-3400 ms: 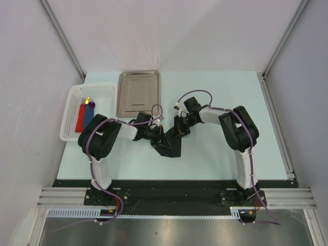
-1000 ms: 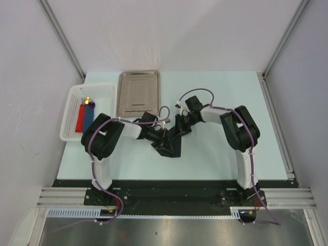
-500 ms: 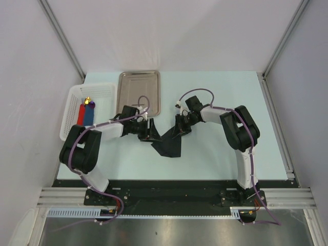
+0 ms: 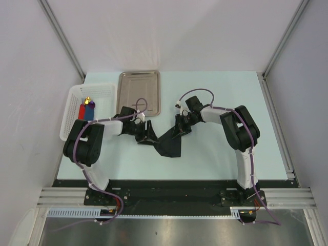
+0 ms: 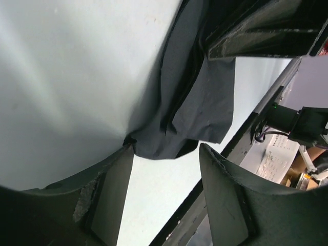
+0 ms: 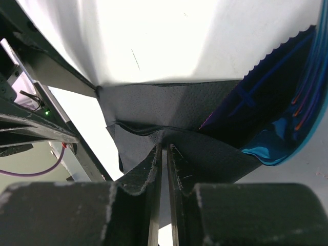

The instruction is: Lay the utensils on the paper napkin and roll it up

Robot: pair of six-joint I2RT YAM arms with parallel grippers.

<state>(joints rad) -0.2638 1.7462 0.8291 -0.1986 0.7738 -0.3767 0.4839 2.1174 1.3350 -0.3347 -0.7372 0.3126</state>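
The black paper napkin (image 4: 169, 144) lies crumpled and partly folded at the table's middle. My right gripper (image 4: 179, 131) is shut on a raised fold of the paper napkin (image 6: 154, 105), its jaws (image 6: 164, 148) pinching the sheet. Inside the fold, blue and purple streaks of the utensils (image 6: 307, 77) show at the right edge of the right wrist view; they are hidden from above. My left gripper (image 4: 150, 137) stands open just left of the napkin, with nothing between its fingers (image 5: 113, 189). In the left wrist view the napkin (image 5: 197, 102) lies just past the left gripper (image 5: 166, 149).
A shiny steel tray (image 4: 139, 92) lies at the back, left of centre. A white basket (image 4: 72, 120) at the far left holds a flat red piece (image 4: 81, 110) and a flat blue piece (image 4: 89, 109). The table's near edge runs just in front of the napkin.
My left gripper has let go of the napkin, opened, and drawn back to the left; its arm has swung left. The right gripper keeps its grip and has not moved.
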